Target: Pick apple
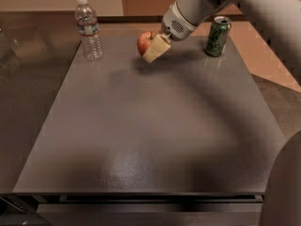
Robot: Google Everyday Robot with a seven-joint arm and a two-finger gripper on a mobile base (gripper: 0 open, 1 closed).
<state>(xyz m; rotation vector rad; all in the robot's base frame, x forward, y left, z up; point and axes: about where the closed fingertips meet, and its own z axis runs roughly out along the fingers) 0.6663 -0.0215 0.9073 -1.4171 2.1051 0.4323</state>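
The apple is small, round and red with a yellowish patch. It is held in my gripper, lifted above the dark table near its far edge; its shadow lies on the table below it. The cream fingers are closed on the apple's right side and cover part of it. The white arm reaches in from the upper right.
A clear water bottle stands at the far left of the table. A green can stands at the far right, right of my gripper. The robot's white body fills the right edge of the view.
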